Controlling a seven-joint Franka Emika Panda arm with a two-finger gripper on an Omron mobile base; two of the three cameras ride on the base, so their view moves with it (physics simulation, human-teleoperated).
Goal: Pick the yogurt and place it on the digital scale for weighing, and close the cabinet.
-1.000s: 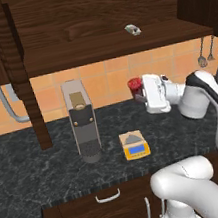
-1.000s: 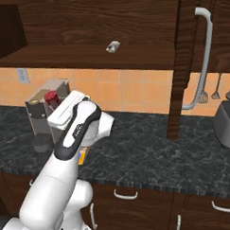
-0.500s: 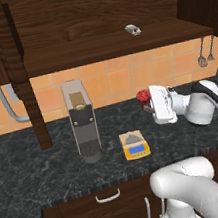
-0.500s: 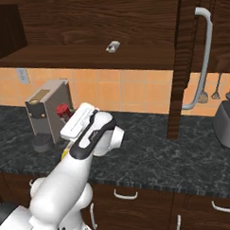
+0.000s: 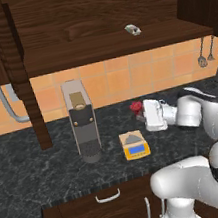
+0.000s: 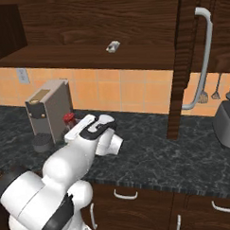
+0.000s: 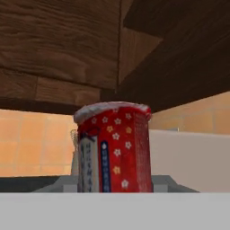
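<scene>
The yogurt [image 5: 136, 107], a small red cup, is held above the dark counter, behind and slightly right of the digital scale [image 5: 134, 145]. My gripper [image 5: 139, 111] is shut on the yogurt, coming at it from the right. In the right base view the yogurt [image 6: 68, 119] hangs beside the coffee machine with the gripper [image 6: 72, 123] around it. The hand view shows the yogurt [image 7: 114, 148] close up and upright, its starred label facing me. The cabinet [image 5: 100, 16] stands open, one door [image 5: 8, 73] swung out to the left.
A tall grey coffee machine [image 5: 81, 118] stands left of the scale. A small packet [image 5: 132, 29] lies on the cabinet shelf. The right cabinet door [image 6: 190, 61] juts out over the counter. A toaster [image 6: 227, 124] and hanging utensils [image 6: 215, 89] are at the far right.
My arm has come down with the yogurt, from up against the backsplash to just above counter level near the scale. The grip has not changed.
</scene>
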